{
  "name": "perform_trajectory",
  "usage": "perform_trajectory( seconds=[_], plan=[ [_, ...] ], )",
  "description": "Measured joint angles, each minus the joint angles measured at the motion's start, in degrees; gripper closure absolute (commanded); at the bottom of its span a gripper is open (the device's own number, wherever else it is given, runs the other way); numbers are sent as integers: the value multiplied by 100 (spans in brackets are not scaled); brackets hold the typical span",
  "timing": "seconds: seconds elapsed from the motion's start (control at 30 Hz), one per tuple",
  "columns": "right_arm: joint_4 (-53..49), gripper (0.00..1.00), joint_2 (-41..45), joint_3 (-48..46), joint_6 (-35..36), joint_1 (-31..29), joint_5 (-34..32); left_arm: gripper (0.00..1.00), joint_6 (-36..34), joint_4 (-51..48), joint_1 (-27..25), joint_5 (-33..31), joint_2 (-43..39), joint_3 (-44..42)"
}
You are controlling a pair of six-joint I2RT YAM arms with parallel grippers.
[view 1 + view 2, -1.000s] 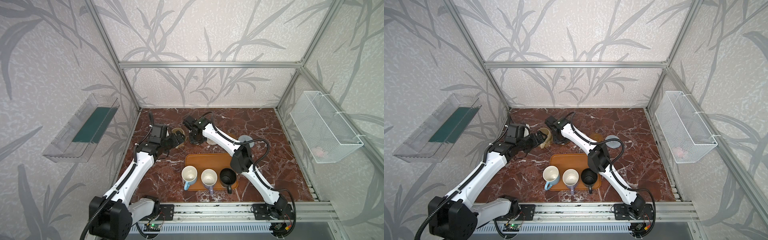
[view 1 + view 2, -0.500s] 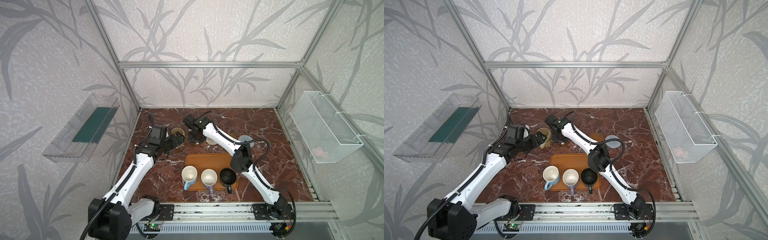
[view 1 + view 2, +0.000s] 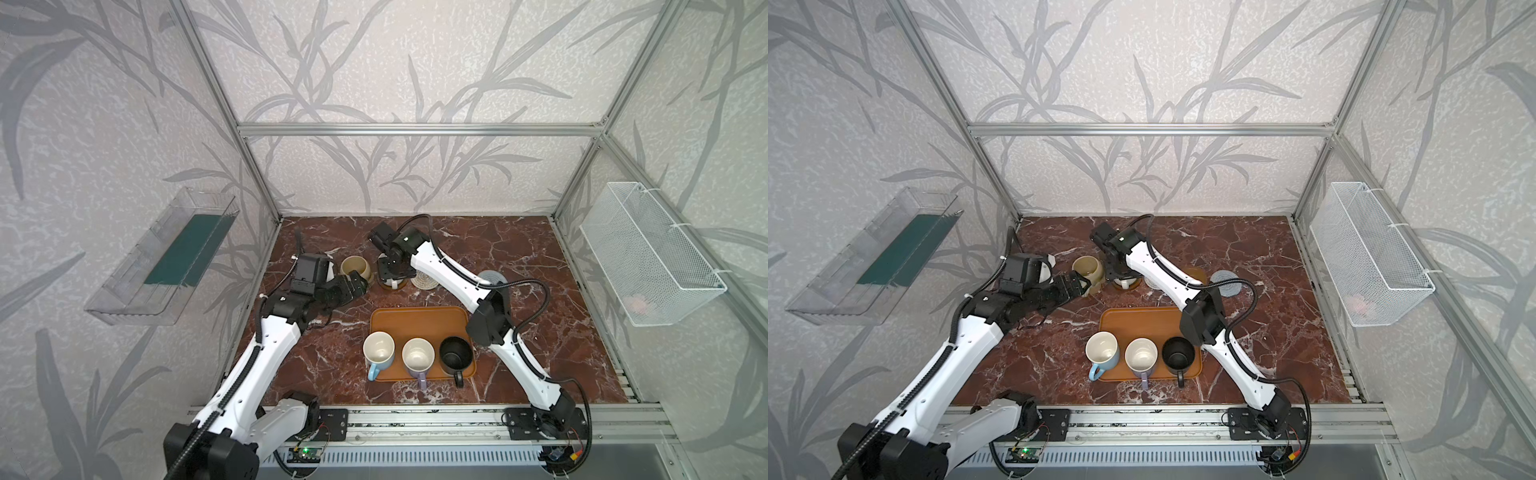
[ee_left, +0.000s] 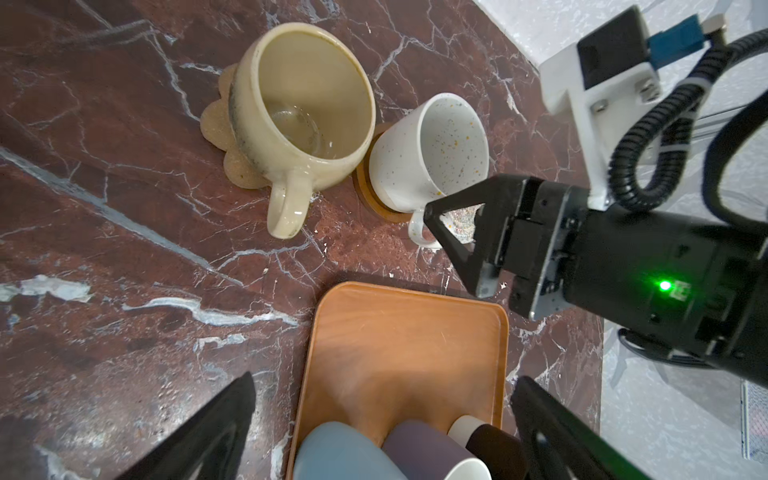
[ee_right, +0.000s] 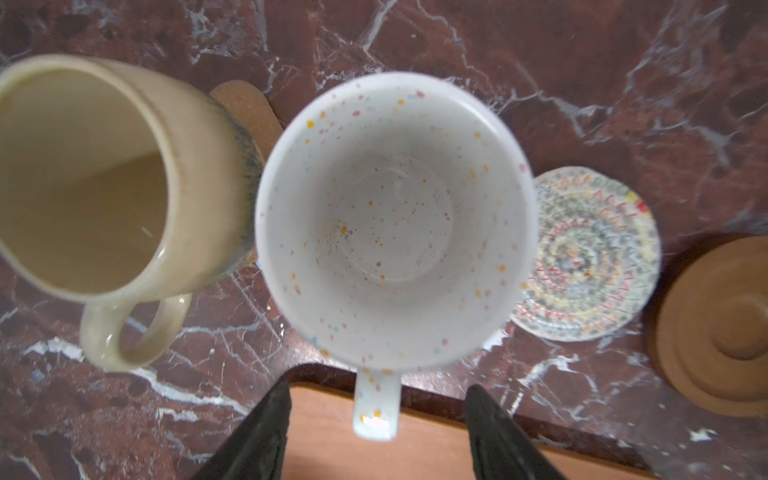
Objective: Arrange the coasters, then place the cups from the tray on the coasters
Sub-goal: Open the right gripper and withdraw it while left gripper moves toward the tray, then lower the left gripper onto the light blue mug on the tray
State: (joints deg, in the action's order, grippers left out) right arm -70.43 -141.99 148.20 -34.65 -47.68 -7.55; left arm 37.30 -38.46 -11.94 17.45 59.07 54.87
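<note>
Now the right end effector (image 5: 378,390) stands spread, its fingers (image 5: 257,440) either side of the handle of the white speckled mug (image 5: 395,216) without touching it; that mug sits on a round wooden coaster (image 4: 376,203). The left end effector (image 4: 382,376) hovers spread wide near the cream-yellow mug (image 3: 354,266).

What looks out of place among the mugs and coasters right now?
Nothing is spilled, tipped or broken. One oddity: the yellow mug looks off-centre on its lobed coaster, whose lobes stick out mostly on one side, and it crowds the speckled mug. I cannot tell whether the two touch.
</note>
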Motion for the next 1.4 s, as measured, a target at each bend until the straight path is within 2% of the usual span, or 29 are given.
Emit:
perform_trajectory(
  seconds=[0.27,0.3,0.5,0.7,0.93,1.07,1.3,1.4],
  plan=[
    [570,12,1757,-1679,223,-11,-57,1,-129,-885,-247,-7,-280,354],
    [658,0,1902,-1858,269,-11,-63,1,-122,-968,-323,-7,-297,356],
    [1462,1,3016,-3497,675,-9,2,1,-2,-1735,-1300,-557,-227,553],
    [2586,1,4704,-5753,968,61,-26,1,216,-2232,-2129,-981,-35,726],
    [3582,1,6417,-7423,1220,662,525,1,610,-2382,-2863,-1189,-59,708],
    [3764,1,6795,-8067,1370,962,813,1,837,-2387,-3244,-1283,-111,575],
    [3768,1,7084,-8767,1569,970,1056,1,1167,-2424,-3807,-1375,-149,315],
    [3794,1,7250,-8935,1591,970,1161,5,1314,-2409,-4041,-1469,-149,109]
  ],
)
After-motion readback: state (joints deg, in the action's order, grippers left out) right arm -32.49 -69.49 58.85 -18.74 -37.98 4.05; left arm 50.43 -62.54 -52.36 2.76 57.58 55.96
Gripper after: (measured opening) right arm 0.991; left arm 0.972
